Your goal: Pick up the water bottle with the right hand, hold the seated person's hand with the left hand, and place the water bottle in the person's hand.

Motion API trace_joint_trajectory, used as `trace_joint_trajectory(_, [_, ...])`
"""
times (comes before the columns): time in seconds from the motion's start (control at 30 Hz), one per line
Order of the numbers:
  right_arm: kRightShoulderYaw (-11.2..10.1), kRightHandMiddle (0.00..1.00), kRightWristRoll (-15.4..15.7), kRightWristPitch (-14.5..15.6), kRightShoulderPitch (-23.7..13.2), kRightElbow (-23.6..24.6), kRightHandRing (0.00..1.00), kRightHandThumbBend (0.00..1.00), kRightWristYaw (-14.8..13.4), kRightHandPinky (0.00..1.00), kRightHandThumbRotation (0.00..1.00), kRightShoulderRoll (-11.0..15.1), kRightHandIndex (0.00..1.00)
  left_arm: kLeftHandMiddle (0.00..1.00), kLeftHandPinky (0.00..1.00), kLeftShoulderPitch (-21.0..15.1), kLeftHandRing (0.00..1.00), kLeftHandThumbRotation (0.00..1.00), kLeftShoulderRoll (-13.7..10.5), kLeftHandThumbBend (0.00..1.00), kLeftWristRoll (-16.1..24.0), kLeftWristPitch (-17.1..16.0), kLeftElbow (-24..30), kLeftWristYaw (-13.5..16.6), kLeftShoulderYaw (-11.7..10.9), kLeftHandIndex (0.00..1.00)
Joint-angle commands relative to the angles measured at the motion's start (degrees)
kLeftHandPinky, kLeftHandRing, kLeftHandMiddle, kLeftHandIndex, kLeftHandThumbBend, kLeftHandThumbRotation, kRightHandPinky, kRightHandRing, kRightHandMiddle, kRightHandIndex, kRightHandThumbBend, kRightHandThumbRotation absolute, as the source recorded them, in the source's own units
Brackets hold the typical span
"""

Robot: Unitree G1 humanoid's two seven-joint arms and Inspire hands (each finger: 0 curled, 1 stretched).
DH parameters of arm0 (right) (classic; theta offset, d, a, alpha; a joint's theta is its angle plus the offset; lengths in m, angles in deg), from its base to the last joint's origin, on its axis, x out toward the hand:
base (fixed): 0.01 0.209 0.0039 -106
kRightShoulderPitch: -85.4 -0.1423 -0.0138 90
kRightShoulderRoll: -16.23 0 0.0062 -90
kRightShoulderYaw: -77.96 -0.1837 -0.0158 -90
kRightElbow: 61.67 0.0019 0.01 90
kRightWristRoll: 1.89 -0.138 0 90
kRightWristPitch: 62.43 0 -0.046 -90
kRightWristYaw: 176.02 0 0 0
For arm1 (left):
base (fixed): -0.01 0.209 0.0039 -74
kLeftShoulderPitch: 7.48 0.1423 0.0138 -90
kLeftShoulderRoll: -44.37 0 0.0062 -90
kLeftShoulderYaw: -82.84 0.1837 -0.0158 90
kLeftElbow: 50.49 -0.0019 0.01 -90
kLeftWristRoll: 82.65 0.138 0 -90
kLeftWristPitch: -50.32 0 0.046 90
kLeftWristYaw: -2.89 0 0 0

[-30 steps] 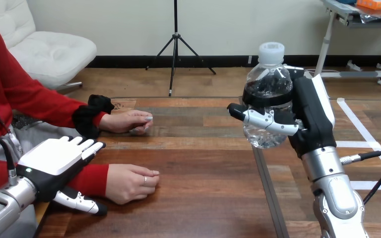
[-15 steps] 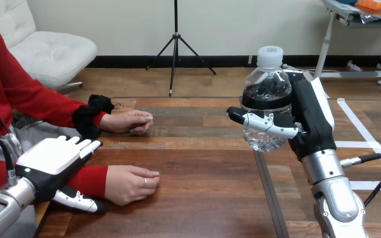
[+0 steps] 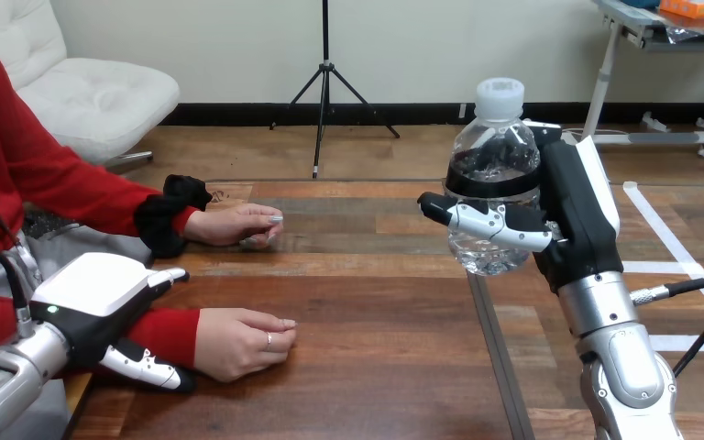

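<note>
At 3 o'clock the right hand (image 3: 579, 215) is clamped round the clear plastic white-capped water bottle (image 3: 493, 156) above the wooden tabletop (image 3: 376, 348). At 8 o'clock the left hand (image 3: 101, 298) covers the person's red-sleeved wrist (image 3: 170, 332); whether it grips, I cannot tell.

One water bottle (image 3: 490, 151), one counter (image 3: 376, 312), two robot hands, a left hand (image 3: 92, 293) and a right hand (image 3: 579, 215), two hands of the person, a nearer hand (image 3: 238, 341) and a farther hand (image 3: 234, 224), both by the counter's left edge
</note>
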Motion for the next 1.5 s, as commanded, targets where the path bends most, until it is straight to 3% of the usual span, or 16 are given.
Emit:
trace_joint_trajectory(0.0, [0.0, 0.14, -0.8, -0.2, -2.2, 3.5, 0.1, 0.61, 0.0, 0.06, 0.0, -0.3, 0.15, 0.76, 0.67, -3.7, 0.71, 0.51, 1.2, 1.0, -0.9, 1.4, -1.2, -1.4, 0.2, 0.81])
trace_joint_trajectory(0.4, [0.1, 0.14, -1.0, 0.3, -2.1, 4.3, 0.1, 0.61, 0.2, 0.05, 0.0, -0.3, 0.15, 0.66, 0.61, -3.8, 0.64, 0.37, 1.1, 1.0, -4.3, 1.5, 0.9, -6.9, -0.5, 0.72])
trace_joint_trajectory(0.9, [0.4, 0.15, 1.5, 0.5, -1.5, 5.3, 0.11, 0.63, -0.9, 0.06, 0.0, 0.1, 0.15, 0.59, 0.52, -1.4, 0.56, 0.12, -0.6, 1.0, -7.2, -0.1, 8.0, -7.6, -2.3, 0.62])
trace_joint_trajectory(1.0, [0.4, 0.15, 2.3, 0.2, -1.4, 5.4, 0.11, 0.64, -1.3, 0.06, 0.0, 0.1, 0.16, 0.59, 0.52, -1.2, 0.56, 0.1, -0.7, 1.0, -6.9, 0.1, 8.6, -7.5, -2.2, 0.61])
trace_joint_trajectory(1.47, [0.1, 0.14, -0.3, 0.1, -1.9, 5.1, 0.1, 0.64, 0.3, 0.06, 0.0, -0.2, 0.15, 0.56, 0.49, 1.8, 0.52, 0.02, -1.6, 0.97, -10.1, 2.6, 16.9, -14.1, -5.2, 0.58])
